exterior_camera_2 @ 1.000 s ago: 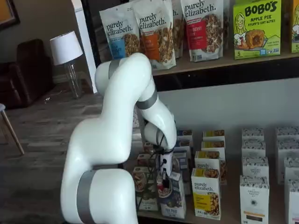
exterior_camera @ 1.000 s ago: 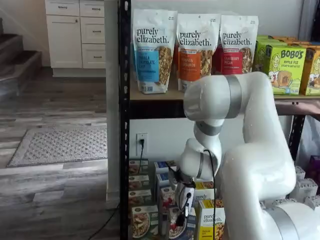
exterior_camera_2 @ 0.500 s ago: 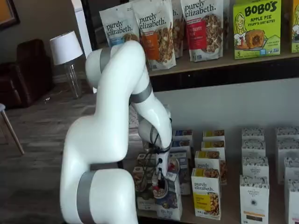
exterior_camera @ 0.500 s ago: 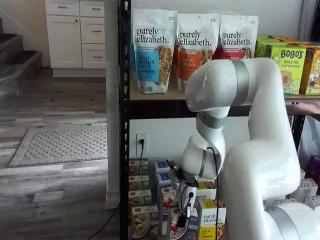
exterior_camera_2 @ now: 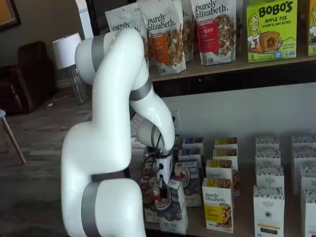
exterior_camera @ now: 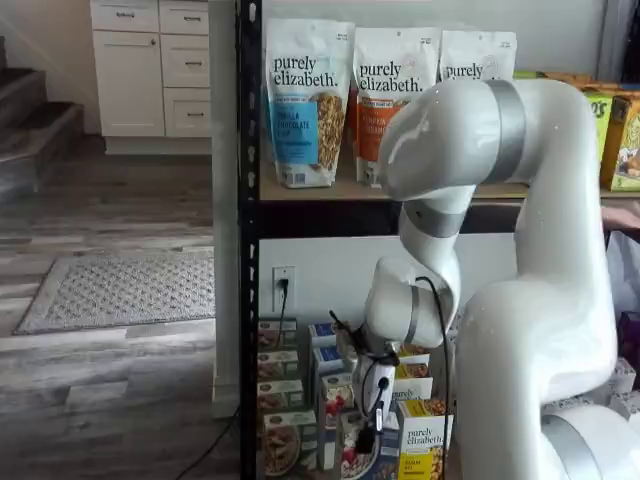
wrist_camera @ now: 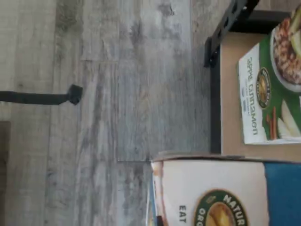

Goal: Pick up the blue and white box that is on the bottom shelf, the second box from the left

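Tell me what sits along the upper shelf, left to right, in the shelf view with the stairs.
Blue purely elizabeth bag → orange purely elizabeth bag → a third purely elizabeth bag, mostly hidden by the robot arm → a green box → an orange box at the edge.

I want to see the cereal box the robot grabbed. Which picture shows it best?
A shelf view: the blue and white box shows whole, tilted, in the hand. Another shelf view shows it partly hidden; the wrist view shows one end.
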Robot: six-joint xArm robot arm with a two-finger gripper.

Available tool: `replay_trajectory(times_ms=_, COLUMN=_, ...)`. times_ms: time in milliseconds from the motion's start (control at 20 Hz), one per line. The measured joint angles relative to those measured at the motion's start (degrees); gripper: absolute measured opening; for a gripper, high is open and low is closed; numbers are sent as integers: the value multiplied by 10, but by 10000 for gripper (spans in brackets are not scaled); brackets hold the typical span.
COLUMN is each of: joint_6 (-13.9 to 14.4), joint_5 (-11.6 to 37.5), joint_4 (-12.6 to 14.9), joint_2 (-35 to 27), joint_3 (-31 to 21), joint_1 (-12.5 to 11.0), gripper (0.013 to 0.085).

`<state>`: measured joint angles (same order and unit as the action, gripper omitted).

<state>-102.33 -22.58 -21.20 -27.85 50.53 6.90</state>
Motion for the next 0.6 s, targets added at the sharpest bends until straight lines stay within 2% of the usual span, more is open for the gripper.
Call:
replay_trajectory(times_ms=100, joint_6=14, joint_5=-6, joint_4=11, joint_2=20, joint_3=-15, joint_1=3, gripper=450)
replay_trajectory(times_ms=300, joint_6=16, joint_5=-30, joint_4=3, joint_2=67, joint_3=-46, joint_1=10, gripper=450)
replay_trajectory(times_ms=600, joint_6=40, joint_5=-56, joint_4=17, joint_2=147, joint_3=-91, joint_1=16, gripper=450)
